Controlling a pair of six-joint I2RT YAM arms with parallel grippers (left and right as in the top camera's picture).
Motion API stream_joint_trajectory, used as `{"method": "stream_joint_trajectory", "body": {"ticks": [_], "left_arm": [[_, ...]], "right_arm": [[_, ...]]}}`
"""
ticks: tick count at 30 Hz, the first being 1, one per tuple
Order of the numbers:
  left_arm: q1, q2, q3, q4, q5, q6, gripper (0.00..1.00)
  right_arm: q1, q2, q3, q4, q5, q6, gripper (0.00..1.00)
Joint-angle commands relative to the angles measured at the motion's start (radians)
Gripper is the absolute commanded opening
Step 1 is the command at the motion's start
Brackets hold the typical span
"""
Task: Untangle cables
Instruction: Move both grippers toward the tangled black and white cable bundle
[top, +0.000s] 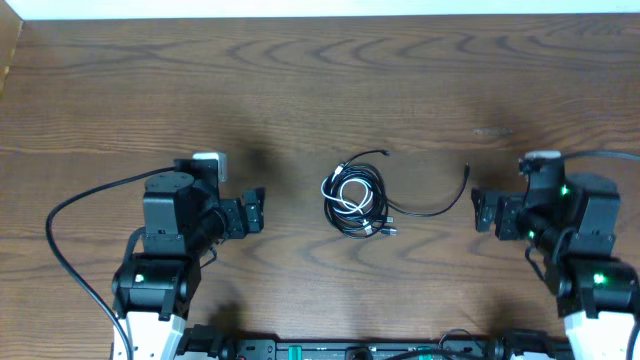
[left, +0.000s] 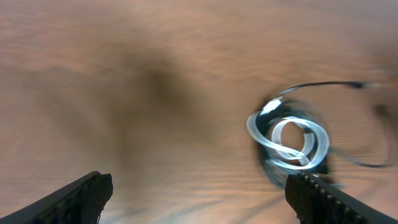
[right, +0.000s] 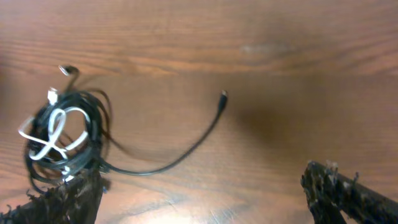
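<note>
Left gripper (top: 258, 210): fingers apart, holding nothing
Right gripper (top: 478, 210): fingers apart, holding nothing
Cables (top: 355, 200): black-and-white tangle between them; strands blurred in left wrist view, overlaps unclear

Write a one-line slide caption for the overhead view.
Tangled black and white cables lie on the wooden table between the open left gripper and open right gripper.

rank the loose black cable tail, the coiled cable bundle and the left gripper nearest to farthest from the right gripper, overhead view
1. loose black cable tail, just beside the right gripper
2. coiled cable bundle, centre
3. left gripper, far left
</note>
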Motion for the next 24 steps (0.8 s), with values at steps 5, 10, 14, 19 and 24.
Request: {"method": "stream_joint_trajectory", "body": {"ticks": [5, 10, 14, 19, 24], "left_arm": [[0.003, 0.001, 0.032, 0.175, 0.242, -0.106, 0.95], [-0.046, 0.097, 0.091, 0.129, 0.079, -0.163, 0.95], [-0.151, 0.259, 0.182, 0.066, -0.021, -0.171, 0.95], [-0.282, 0.489, 0.225, 0.063, -0.036, -0.171, 0.95], [-0.315, 0.699, 0.225, 0.193, 0.008, -0.200, 0.95]], "right_arm": [[-0.006, 0.061, 0.115, -0.010, -0.118, 0.021, 0.99], [-0.006, 0.062, 0.115, 0.020, -0.118, 0.025, 0.99], [-0.006, 0.064, 0.115, 0.022, -0.117, 0.025, 0.99], [-0.006, 0.064, 0.115, 0.022, -0.109, 0.025, 0.99], [-0.006, 0.064, 0.115, 0.026, -0.110, 0.025, 0.99]]}}
